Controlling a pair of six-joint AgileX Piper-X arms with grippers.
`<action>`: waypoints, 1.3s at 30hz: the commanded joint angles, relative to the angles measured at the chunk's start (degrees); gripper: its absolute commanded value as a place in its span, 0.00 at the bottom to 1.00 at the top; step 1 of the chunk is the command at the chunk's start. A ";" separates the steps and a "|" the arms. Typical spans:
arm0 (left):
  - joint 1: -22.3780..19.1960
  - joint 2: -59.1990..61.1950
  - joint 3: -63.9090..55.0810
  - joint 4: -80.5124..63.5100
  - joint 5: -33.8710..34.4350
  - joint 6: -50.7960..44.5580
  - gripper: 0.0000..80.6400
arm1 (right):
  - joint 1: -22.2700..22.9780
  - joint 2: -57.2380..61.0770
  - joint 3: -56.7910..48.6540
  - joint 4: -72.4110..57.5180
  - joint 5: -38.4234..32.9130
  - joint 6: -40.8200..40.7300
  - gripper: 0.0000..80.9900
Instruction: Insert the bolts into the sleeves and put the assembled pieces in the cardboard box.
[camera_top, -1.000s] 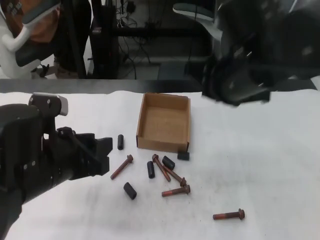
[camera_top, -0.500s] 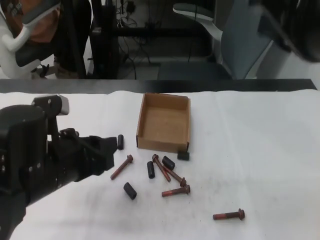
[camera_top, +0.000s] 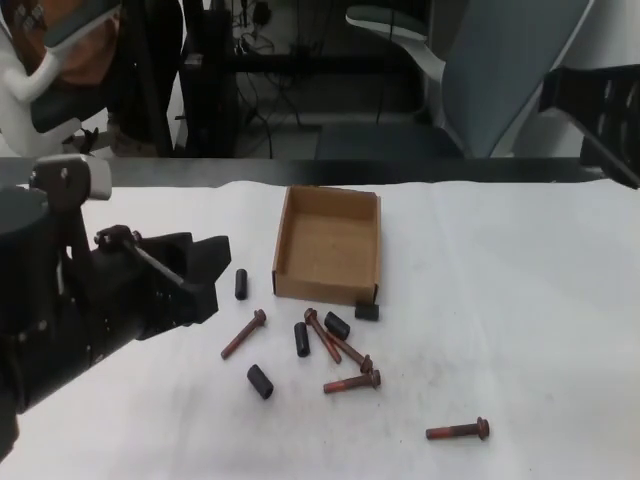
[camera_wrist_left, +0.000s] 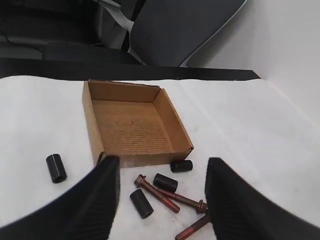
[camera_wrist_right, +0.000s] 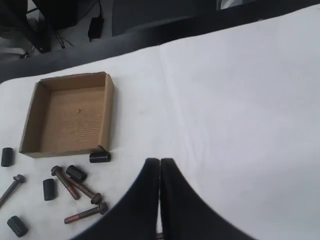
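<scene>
An open cardboard box (camera_top: 284, 240) stands mid-bench with nothing in it. In front of it lie several rusty bolts (camera_top: 243, 334) and short black sleeves (camera_top: 260, 381), all separate; one bolt (camera_top: 457, 430) lies apart, nearer the front. My left gripper (camera_top: 205, 275) hovers above the bench, left of the pile. Its wrist view shows the left gripper (camera_wrist_left: 162, 200) open over sleeves (camera_wrist_left: 165, 182) and a bolt (camera_wrist_left: 156, 193), with the box (camera_wrist_left: 92, 125) beyond. The right gripper (camera_wrist_right: 160, 163) is shut on nothing, high over the cloth, right of the box (camera_wrist_right: 107, 110) and the bolts (camera_wrist_right: 85, 213).
White cloth (camera_top: 520, 300) covers the bench, bare on the right half. The right arm (camera_top: 600, 110) hangs at the far right edge. Office chairs and cables stand behind the bench's back edge. One sleeve (camera_top: 241, 284) lies left of the box.
The right arm has swung from above the box's far right out to the right edge. The left arm has lifted and shifted slightly. No bolt or sleeve has moved.
</scene>
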 joint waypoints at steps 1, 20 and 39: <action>-0.26 -1.20 -0.59 -0.69 -0.21 -0.05 0.62 | -1.14 -0.64 1.98 0.35 -3.71 1.34 0.01; -0.26 -1.18 -0.59 -0.69 -0.01 0.38 0.62 | -1.25 3.80 13.90 -14.19 -22.72 13.95 0.01; -0.26 -1.18 -0.59 -0.69 -0.02 0.85 0.62 | -1.03 21.81 13.90 -5.53 -23.58 15.70 0.38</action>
